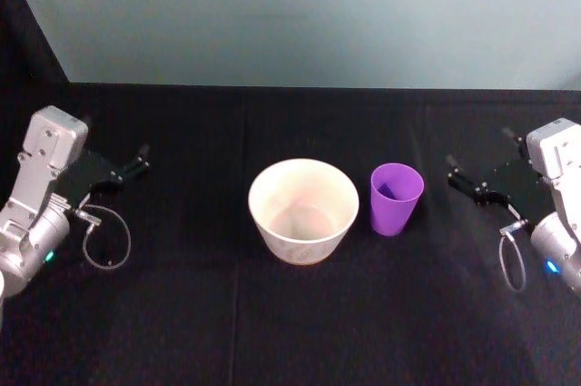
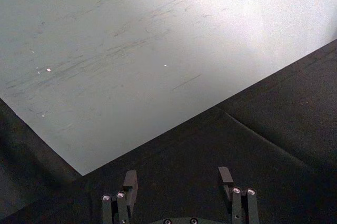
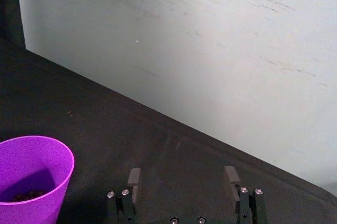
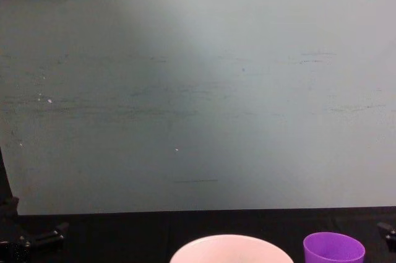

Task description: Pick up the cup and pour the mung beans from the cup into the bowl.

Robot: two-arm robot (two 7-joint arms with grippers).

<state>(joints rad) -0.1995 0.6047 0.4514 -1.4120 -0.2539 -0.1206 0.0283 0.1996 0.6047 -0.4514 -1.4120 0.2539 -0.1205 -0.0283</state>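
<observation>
- The cup stands just right of the bowl, with beans inside.
- It looks light and slippery, so hold its middle gently.
- The right gripper and the left gripper wait at the sides, all 2 wide open, empty.

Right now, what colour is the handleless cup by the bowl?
Small plastic cup is bright purple; clearest in head view.

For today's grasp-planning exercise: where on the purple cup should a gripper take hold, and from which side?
Probably the outer wall of the cup, near mid-height, approached from its right by the open right gripper. It stands upright with beans inside, so grip outside the rim; the bowl stands close on its left, crowding that side.
</observation>
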